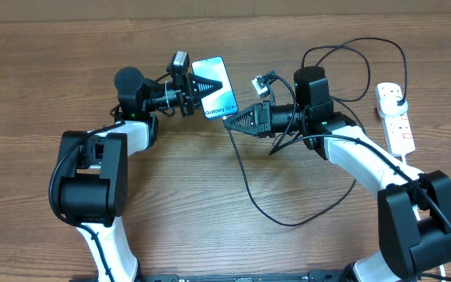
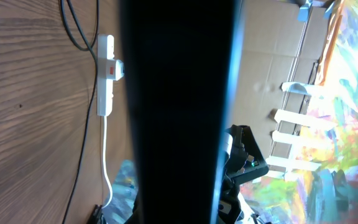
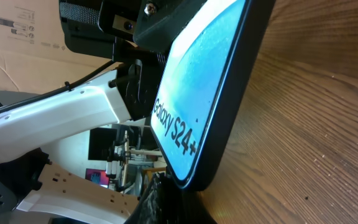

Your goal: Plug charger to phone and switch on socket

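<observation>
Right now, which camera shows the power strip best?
Overhead: the whole power strip lies in clear view, with nothing covering it. The left wrist view shows it at the frame's upper left; the right wrist view misses it.

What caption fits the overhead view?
Left gripper holds the phone; right gripper holds the charger at its bottom edge.

The work surface is a brown wood-grain table [image 1: 210,235]. A cardboard panel [image 1: 69,9] borders its 12 o'clock edge in the overhead view. In the left wrist view, a white slatted frame [image 2: 294,121] stands at 3 o'clock against a multicoloured surface [image 2: 353,81].
</observation>
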Robot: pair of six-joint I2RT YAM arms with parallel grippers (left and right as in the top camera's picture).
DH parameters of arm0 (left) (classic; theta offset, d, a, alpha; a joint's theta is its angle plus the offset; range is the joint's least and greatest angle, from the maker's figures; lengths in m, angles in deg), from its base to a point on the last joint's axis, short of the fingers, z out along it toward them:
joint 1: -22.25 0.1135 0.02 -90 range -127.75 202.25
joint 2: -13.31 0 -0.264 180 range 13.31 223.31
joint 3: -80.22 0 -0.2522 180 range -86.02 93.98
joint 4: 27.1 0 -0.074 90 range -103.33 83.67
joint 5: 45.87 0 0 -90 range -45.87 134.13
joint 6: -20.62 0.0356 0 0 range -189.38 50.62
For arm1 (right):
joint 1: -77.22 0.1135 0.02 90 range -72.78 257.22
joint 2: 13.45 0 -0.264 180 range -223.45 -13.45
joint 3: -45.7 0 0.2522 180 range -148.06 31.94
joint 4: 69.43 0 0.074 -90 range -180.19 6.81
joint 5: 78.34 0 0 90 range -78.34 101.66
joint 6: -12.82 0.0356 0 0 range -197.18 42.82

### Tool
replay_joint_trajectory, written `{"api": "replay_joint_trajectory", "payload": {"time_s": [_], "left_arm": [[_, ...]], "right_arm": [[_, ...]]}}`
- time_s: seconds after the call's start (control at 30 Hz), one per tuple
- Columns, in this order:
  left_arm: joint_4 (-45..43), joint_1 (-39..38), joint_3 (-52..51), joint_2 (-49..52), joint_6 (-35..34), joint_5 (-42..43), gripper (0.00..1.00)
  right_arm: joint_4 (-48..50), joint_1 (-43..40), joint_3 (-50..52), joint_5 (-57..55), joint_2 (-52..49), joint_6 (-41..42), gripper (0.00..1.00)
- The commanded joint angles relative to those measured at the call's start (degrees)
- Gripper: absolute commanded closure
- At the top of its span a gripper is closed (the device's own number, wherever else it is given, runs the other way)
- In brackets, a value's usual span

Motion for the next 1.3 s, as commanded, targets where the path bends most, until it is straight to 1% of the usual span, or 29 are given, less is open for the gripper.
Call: {"api": "replay_joint_trajectory", "payload": {"time_s": [0.0,1.27], "left_arm": [[-0.66,-0.42,1.27,0.22,1.57,0.66,0.96],[-0.66,-0.44,1.27,0.22,2.14,-0.02,0.96]], "right_arm": [[0.63,-0.17,-0.04,-0.11,0.9,0.37,0.96],[1.07,-0.11,-0.04,1.6,0.9,2.64,0.96]]}}
